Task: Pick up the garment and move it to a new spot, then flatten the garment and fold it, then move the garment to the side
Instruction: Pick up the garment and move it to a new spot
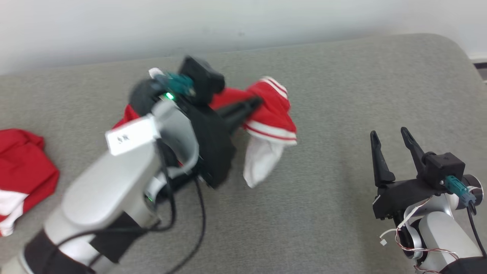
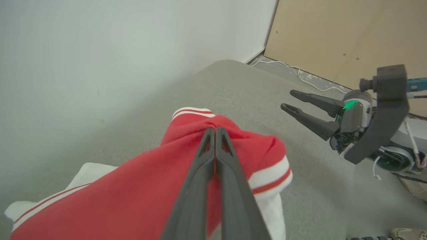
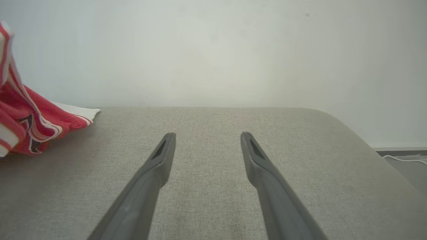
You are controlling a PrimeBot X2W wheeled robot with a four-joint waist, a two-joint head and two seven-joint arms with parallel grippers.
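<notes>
Currently the grey woven pad (image 1: 342,76), rounded at its corner, lies beneath both claws. The garment (image 1: 272,114), a soft red knit with white striped trim, is bunched at the tips of the left gripper (image 2: 215,131), whose tapered dark fingers (image 2: 196,180) are clenched on a fold. The right gripper (image 1: 389,132) stands released and empty, well apart from that grasp. Risk: the narrow pinch may slip, dropping the cloth crumpled.

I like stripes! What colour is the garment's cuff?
White cuff with a red stripe; best in left wrist view.
</notes>
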